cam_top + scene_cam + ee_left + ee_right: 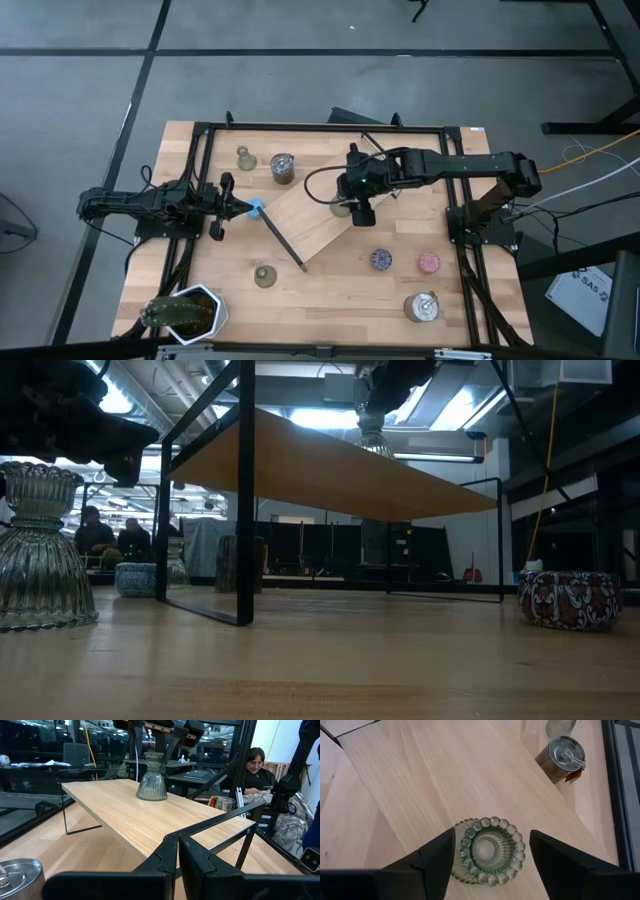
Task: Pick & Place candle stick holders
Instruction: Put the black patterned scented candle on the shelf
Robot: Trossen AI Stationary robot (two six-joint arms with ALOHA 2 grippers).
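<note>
One candle stick holder (487, 851), ribbed greenish glass and bell-shaped, stands upright on its wide base on the raised wooden board (305, 230). My right gripper (492, 834) hangs over it, pointing steeply down and open, one finger on either side of the neck; I see no touch. From the left wrist view the holder (152, 777) has those fingers just above its top. Two more holders (245, 158) (265, 275) stand on the table. My left gripper (178, 865) waits shut at the table's left (245, 207).
Two silver tins (283, 168) (422, 306) and three patterned pucks (380, 261) (429, 263) stand on the table. A white pot with a plant (185, 312) sits at the near left. Black frame bars (320, 127) ring the table. People sit beyond the table (255, 765).
</note>
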